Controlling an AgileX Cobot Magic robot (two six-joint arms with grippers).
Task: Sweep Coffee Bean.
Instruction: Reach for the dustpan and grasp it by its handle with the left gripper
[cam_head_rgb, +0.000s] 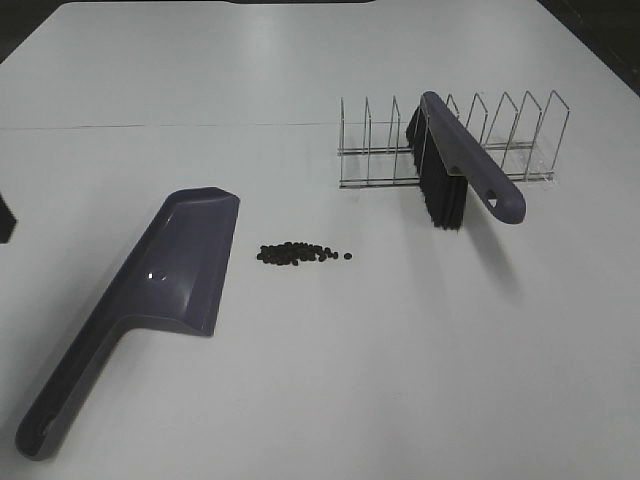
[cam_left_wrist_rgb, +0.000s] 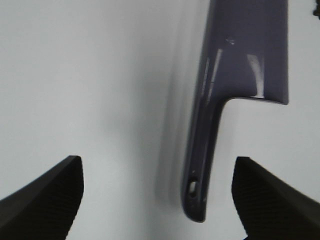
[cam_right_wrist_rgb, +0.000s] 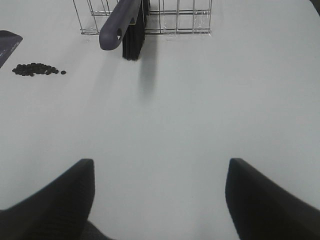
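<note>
Here a small cluster of dark brown-black oval coffee beans (cam_head_rgb: 297, 254) lies on the white table top (cam_head_rgb: 400, 360), near the middle, with one or two beans strayed just off the end that faces the rack. Just beside the cluster, on the left arm's side and not touching it, rests a glossy purple plastic dustpan (cam_head_rgb: 185, 265), its wide mouth turned toward the beans and its long handle running toward the table's near edge. Farther back on the right arm's side stands a thin silver wire rack (cam_head_rgb: 520, 130) with upright dividers, and a purple-handled brush with black bristles (cam_head_rgb: 465, 160) leans tilted in it, bristles down and handle end sticking out toward the front, well apart from the beans. The left gripper (cam_left_wrist_rgb: 159, 167) is spread wide and grips nothing. The dustpan's handle end, with its hanging hole, lies on the table within the gap between the dark textured fingers (cam_left_wrist_rgb: 55, 195), touched by neither. The right gripper (cam_right_wrist_rgb: 160, 170) is likewise spread wide over bare table, with the brush, the rack and the bean cluster all well ahead of it.
</note>
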